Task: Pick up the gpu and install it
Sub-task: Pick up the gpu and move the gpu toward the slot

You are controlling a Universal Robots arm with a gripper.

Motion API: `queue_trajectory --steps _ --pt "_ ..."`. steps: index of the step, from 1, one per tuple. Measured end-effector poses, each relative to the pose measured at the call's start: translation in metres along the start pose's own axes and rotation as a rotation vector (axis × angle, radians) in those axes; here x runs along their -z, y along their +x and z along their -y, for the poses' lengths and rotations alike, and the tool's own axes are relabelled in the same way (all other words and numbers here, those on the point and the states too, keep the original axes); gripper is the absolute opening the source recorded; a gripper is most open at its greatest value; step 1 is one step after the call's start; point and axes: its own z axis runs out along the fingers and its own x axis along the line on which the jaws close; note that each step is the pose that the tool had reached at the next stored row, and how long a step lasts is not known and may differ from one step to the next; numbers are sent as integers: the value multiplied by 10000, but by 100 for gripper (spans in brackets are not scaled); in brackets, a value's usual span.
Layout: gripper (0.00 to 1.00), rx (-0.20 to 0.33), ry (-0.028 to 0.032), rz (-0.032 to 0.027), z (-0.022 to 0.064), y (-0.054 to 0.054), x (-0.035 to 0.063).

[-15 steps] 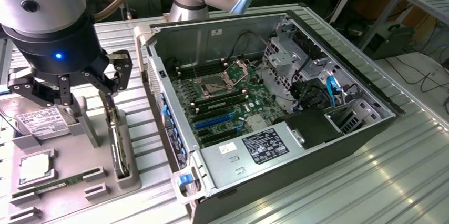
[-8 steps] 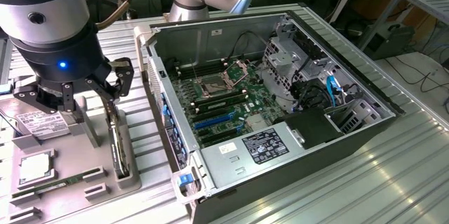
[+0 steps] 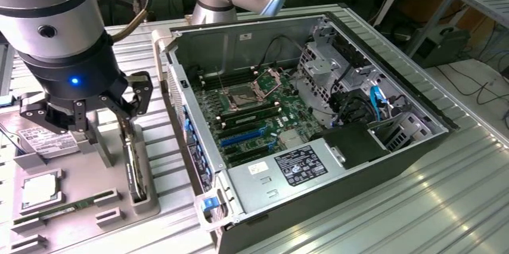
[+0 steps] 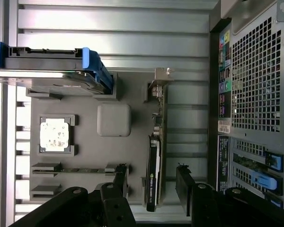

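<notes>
The jaws stand wide, two dark fingers (image 4: 184, 184), one on each side of the single gpu (image 4: 154, 158), with a gap on both sides. The gpu is a thin dark card with a silvery bracket at one end. It stands on edge in a slot of the one grey tray (image 4: 85, 142). That tray also carries one blue-railed hard drive (image 4: 47, 71), one processor (image 4: 54, 134) and one memory stick (image 4: 80, 169). One open computer case (image 3: 318, 117) lies beside it on the ribbed tabletop (image 4: 109, 28).
</notes>
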Motion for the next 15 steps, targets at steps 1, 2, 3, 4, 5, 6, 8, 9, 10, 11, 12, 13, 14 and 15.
queue_trajectory --steps 1,2,3,4,5,6,8,9,10,11,12,13,14,15 --pt "54 0 0 0 1 0 -11" --pt "54 0 0 0 2 1 -30" --pt "54 0 -1 0 3 1 -48" --pt "54 0 -1 1 4 1 -64" --pt "54 0 -1 1 5 2 -78" --pt "54 0 0 0 6 2 -92" --pt "54 0 -1 1 8 2 -117" --pt "54 0 -1 1 9 3 -129" --pt "54 0 0 0 10 3 -140" --pt "54 0 0 0 10 3 -152" --pt "54 0 0 0 11 4 -165" --pt "54 0 -1 1 12 4 -177" --pt "54 0 -1 0 13 4 -188" --pt "54 0 0 0 14 4 -204"
